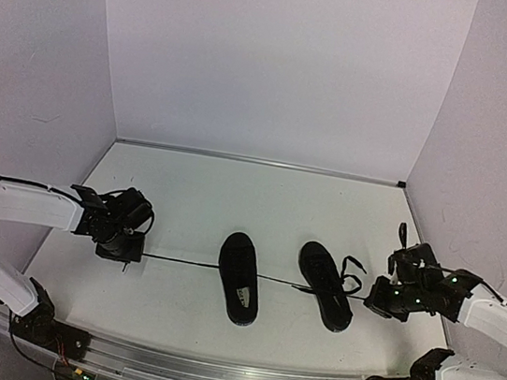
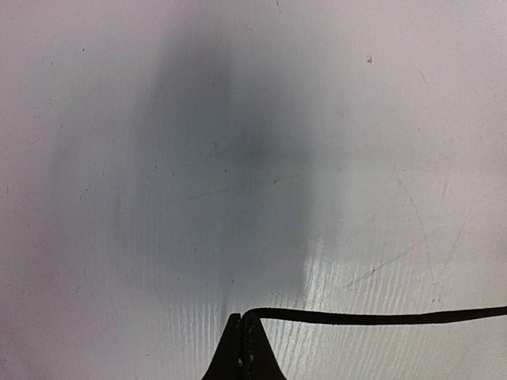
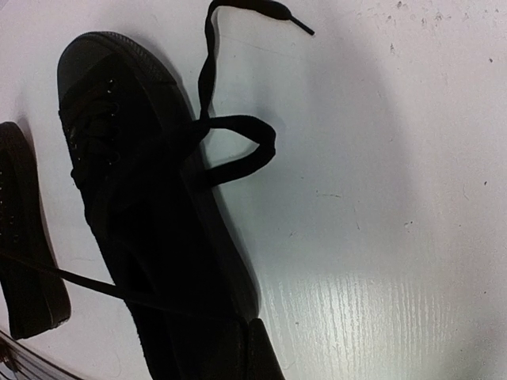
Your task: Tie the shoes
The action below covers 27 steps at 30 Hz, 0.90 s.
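Note:
Two black shoes lie side by side mid-table, toes away from me. The left shoe (image 1: 239, 278) shows a white insole label; the right shoe (image 1: 325, 283) has a loose lace loop (image 1: 352, 266) at its right side. A thin black lace (image 1: 187, 262) runs taut from my left gripper (image 1: 129, 254) across the left shoe to the right shoe. My left gripper (image 2: 242, 318) is shut on that lace's end (image 2: 372, 317). My right gripper (image 1: 373, 301) sits at the right shoe's heel side; in the right wrist view the gripper (image 3: 255, 326) is shut against the shoe (image 3: 142, 206), where a taut lace (image 3: 79, 279) ends.
White walls close in the table at the back and on both sides. A metal rail (image 1: 209, 373) runs along the near edge, with the arm bases at its ends. The loose lace tip (image 3: 297, 24) lies on the table beside the right shoe's right side.

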Available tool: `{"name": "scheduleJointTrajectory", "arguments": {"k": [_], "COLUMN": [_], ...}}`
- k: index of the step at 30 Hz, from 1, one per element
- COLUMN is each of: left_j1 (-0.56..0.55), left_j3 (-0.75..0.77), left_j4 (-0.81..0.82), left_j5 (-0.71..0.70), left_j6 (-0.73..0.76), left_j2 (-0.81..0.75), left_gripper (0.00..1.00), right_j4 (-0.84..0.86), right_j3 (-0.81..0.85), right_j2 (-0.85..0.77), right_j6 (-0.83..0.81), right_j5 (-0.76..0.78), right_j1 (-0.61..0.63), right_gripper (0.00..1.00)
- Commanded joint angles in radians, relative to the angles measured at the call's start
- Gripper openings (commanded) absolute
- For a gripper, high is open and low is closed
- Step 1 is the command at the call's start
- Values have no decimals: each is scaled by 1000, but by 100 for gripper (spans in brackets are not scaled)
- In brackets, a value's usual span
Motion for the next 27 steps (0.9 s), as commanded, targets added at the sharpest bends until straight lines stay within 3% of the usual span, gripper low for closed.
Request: {"name": "scheduleJointTrajectory", "arguments": {"k": [1,6,9,12,16,17,19,21,22,25,27], "left_j1": [5,4,-34,-94,-101,-101,-101,-99,-99,-98,-85], "left_j3": [-23,-34,-19,34,91,99,110,125,131,142,137], "left_j4": [-9,28,125,152,142,142,144,131,120,77,40], "left_j5": [-11,25,102,91,89,91,90,79,72,22,-23], "left_j6": [-45,-20,77,164,180,178,167,154,147,124,106], "left_j2": [12,17,41,115,199,214,231,241,243,210,147], "left_gripper": [0,0,0,0,0,0,1,11,20,60,76], "right_j4": [-60,-78,14,98,109,109,105,87,76,37,17], "right_j3": [-1,22,17,27,69,71,73,78,82,118,158], "right_j2": [-26,-16,49,135,197,197,182,151,136,80,45], "right_j6": [67,77,39,-17,-68,-71,-74,-71,-68,-83,-119], "right_j5": [136,182,96,-2,-39,-42,-36,-18,-7,26,29], "right_j1": [-4,-5,-5,-5,-5,-5,-4,-5,-4,-5,-5], "right_gripper": [0,0,0,0,1,2,15,54,67,79,83]}}
